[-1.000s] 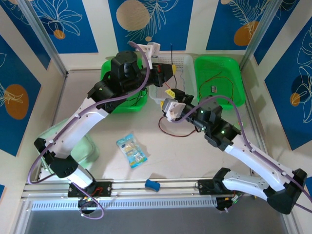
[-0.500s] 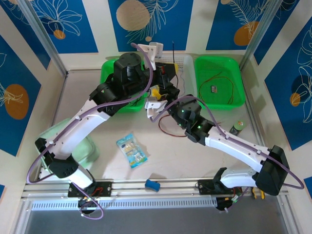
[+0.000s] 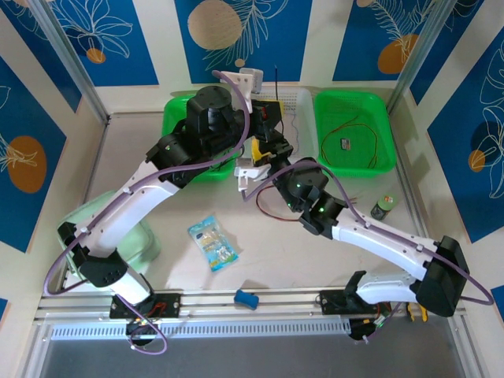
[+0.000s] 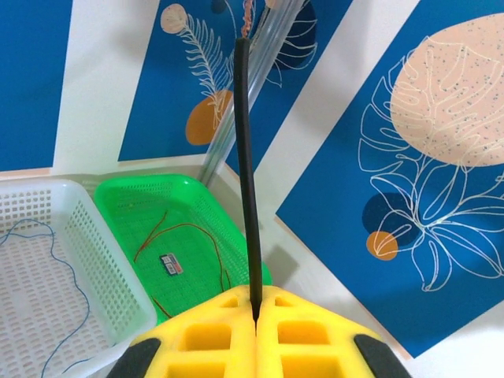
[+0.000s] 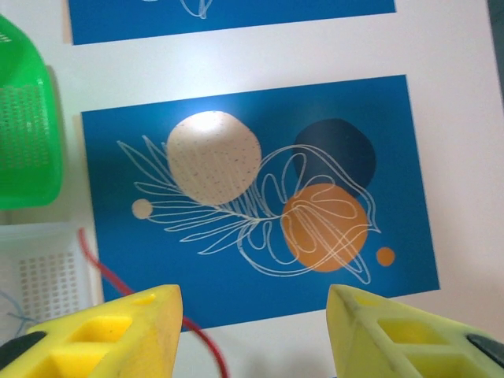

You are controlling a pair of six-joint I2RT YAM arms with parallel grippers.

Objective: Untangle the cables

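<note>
The left gripper (image 4: 256, 303) is clamped on a black cable (image 4: 246, 157). Its 2 yellow pads are pressed together, and the cable rises straight from the seam to a bare coppery tip. That it stands up unsupported suggests it is stiffer than the others (the short free length helps too).

The right gripper (image 5: 252, 327) has its jaws apart with nothing between the pads. A red cable (image 5: 93, 264) curves past its left finger, behind it rather than inside the gap as far as I can tell. From above, a red loop (image 3: 272, 214) lies on the table under the right arm and is probably the same cable.

A thin blue cable (image 4: 55, 252) lies in the white basket (image 4: 118, 276). A second red cable (image 4: 185, 228) lies in the green basket (image 4: 142, 205) beside it.

All of these should be light, limp and slick-skinned, so they are likely to slide through a loose pinch. I would take the red cable on a free run just beside the crossing, not on the knot. A slow, gentle pull is safer, since a sharp tug would probably cinch the tangle tighter.
</note>
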